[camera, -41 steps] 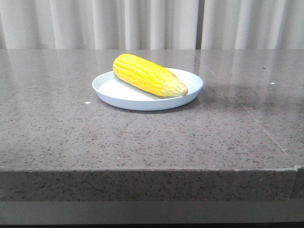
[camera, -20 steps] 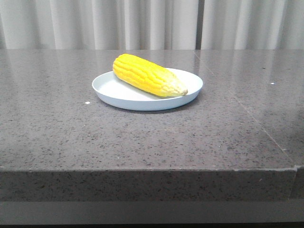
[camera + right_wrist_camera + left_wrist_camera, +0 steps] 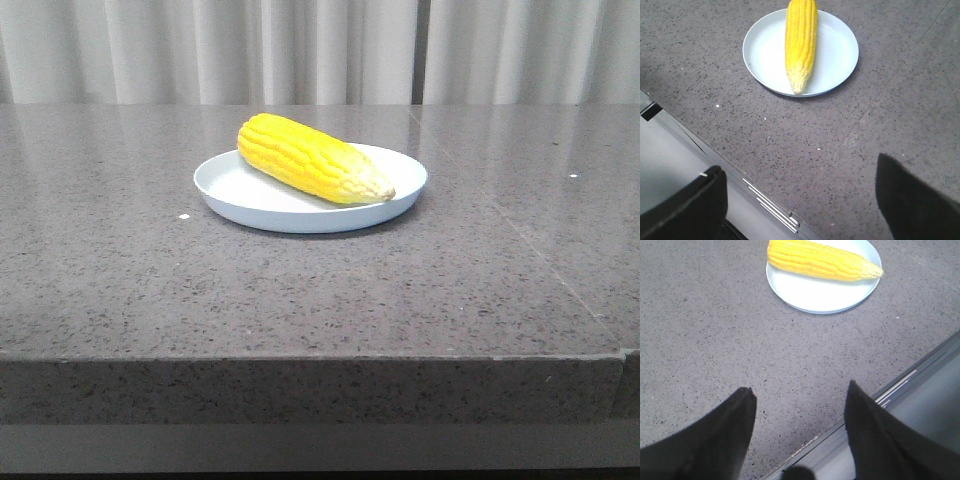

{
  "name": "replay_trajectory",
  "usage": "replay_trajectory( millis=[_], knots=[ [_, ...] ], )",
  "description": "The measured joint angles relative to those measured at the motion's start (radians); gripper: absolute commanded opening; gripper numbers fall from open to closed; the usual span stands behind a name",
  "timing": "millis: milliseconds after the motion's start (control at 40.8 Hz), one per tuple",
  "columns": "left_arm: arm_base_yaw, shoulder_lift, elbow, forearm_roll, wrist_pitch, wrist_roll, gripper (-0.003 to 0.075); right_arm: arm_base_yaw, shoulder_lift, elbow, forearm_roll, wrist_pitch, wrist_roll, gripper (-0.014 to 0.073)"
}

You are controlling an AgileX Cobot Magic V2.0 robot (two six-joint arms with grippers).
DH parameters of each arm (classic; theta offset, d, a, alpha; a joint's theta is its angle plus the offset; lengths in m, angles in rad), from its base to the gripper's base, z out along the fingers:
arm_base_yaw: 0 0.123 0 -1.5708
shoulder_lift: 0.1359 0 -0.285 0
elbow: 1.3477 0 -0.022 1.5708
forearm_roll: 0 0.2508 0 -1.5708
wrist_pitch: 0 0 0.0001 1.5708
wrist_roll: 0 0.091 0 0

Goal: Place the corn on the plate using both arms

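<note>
The yellow corn (image 3: 312, 157) lies across the pale blue-white plate (image 3: 232, 190), its paler tip toward the right rim. It also shows in the left wrist view (image 3: 822, 260) on the plate (image 3: 815, 294), and in the right wrist view (image 3: 801, 40) on the plate (image 3: 835, 50). My left gripper (image 3: 800, 392) is open and empty, well back from the plate over the table's front edge. My right gripper (image 3: 800, 170) is open and empty, also back at the front edge. Neither gripper shows in the front view.
The grey speckled stone table (image 3: 300, 290) has its front edge (image 3: 900, 382) just under both grippers, with a metal rail (image 3: 772, 207) below it. A seam (image 3: 545, 260) runs through the table's right side. White curtains hang behind.
A shadow over the table's right side earlier has gone. The corn and plate have not moved.
</note>
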Motion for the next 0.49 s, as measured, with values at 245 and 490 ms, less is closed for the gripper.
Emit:
replay_trajectory(
  millis=[245, 490],
  knots=[
    [0.000, 0.000, 0.000, 0.000, 0.000, 0.000, 0.0300, 0.000, -0.025, 0.031, 0.000, 0.002, 0.000, 0.0625],
    [0.000, 0.000, 0.000, 0.000, 0.000, 0.000, 0.0077, 0.000, -0.025, 0.033, 0.000, 0.002, 0.000, 0.0360]
  ],
)
